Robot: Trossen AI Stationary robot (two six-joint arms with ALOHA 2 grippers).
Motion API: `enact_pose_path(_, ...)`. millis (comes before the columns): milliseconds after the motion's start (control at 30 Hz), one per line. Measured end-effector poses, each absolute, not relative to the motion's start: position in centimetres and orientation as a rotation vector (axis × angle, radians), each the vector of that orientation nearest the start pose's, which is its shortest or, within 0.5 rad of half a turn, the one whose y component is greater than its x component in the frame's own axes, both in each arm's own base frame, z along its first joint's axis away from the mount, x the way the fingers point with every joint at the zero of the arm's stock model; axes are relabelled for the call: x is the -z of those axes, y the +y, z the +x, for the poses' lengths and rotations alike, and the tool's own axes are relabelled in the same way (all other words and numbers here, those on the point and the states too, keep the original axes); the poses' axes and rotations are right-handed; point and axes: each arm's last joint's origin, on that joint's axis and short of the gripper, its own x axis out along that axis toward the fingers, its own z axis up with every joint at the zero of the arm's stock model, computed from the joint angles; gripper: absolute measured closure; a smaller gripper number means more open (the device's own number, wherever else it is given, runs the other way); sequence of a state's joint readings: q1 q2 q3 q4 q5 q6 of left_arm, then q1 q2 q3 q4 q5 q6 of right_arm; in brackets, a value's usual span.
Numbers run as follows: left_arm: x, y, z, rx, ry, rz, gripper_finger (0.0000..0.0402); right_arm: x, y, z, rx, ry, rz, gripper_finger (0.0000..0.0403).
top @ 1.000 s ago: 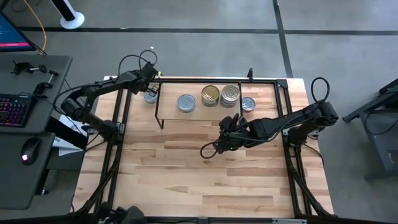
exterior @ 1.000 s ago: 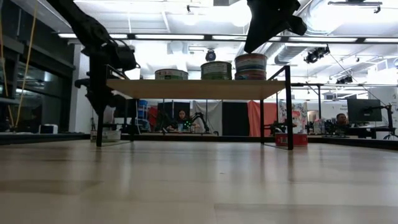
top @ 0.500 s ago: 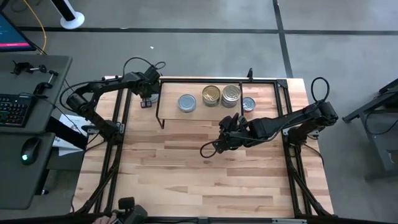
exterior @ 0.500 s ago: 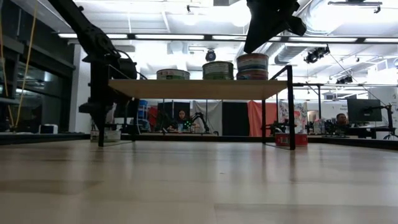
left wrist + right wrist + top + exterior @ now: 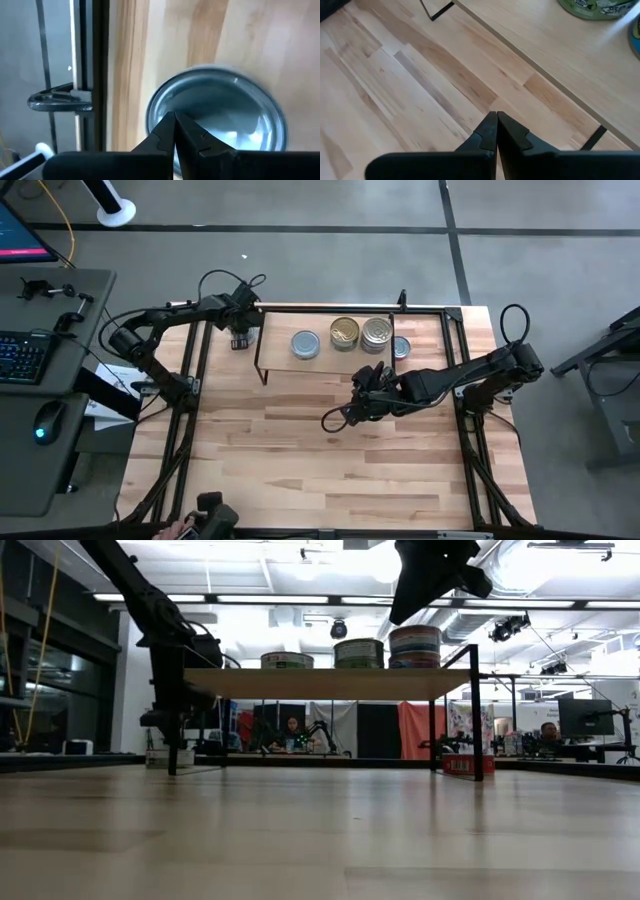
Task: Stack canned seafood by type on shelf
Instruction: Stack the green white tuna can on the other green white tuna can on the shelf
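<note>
While the right arm sits just as it did a second ago, we see that the shelf (image 5: 330,352) has slid toward the worktop's right edge. In the low view its near left leg now stands farther right than before, and the right leg has shifted the same way. The three tins riding on the shelf have moved with it: a silver-topped tin (image 5: 305,344) at its left part, a gold-topped tin (image 5: 345,333) in the middle and a stack with a pale gold top (image 5: 376,332) beside it. In the low view that stack (image 5: 414,646) shows as two tins, one on the other.

The left gripper (image 5: 240,338) is by the shelf's left end, near the worktop's (image 5: 300,450) far left corner, its fingers pressed together and holding nothing. A second ago a silver tin showed there beside the arm; from above it is now partly hidden under the gripper. The left wrist view shows that bluish silver tin (image 5: 216,120) lying flat on the worktop right past the closed fingertips.

Another silver-topped tin (image 5: 401,347) lies at the shelf's right end, partly covered by it now. We cannot tell from above whether it rests on the worktop.

The right gripper (image 5: 360,402) hangs just in front of the shelf's front edge, fingers closed, empty.
</note>
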State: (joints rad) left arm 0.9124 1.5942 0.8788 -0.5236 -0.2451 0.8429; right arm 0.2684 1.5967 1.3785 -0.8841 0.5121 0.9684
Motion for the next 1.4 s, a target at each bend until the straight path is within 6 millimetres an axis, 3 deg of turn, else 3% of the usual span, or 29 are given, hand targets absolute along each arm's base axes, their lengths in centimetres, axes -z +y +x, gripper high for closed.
enact_pose_path(233,-14.6,22.8,17.3,-0.433,1.581,0.179,0.0401,-29.1,7.2,31.4,0.665,0.792,0.467,0.0403)
enact_pose_path(433,-14.3,21.6,17.7,-0.47,1.677,0.177,0.0401,-29.1,7.2,31.4,0.666,0.793,0.466,0.0403)
enact_pose_path(800,-14.8,19.6,16.4,-0.623,1.746,-0.134,0.0402,-29.0,7.1,31.3,0.669,0.803,0.451,0.0403)
enact_pose_path(1200,-14.9,16.0,16.2,-0.569,1.897,-0.386,0.0401,-29.0,7.1,31.3,0.663,0.808,0.414,0.0403)
enact_pose_path(1400,-14.7,13.5,15.7,-0.595,1.874,-0.394,0.0401,-29.0,7.1,31.3,0.667,0.805,0.396,0.0403)
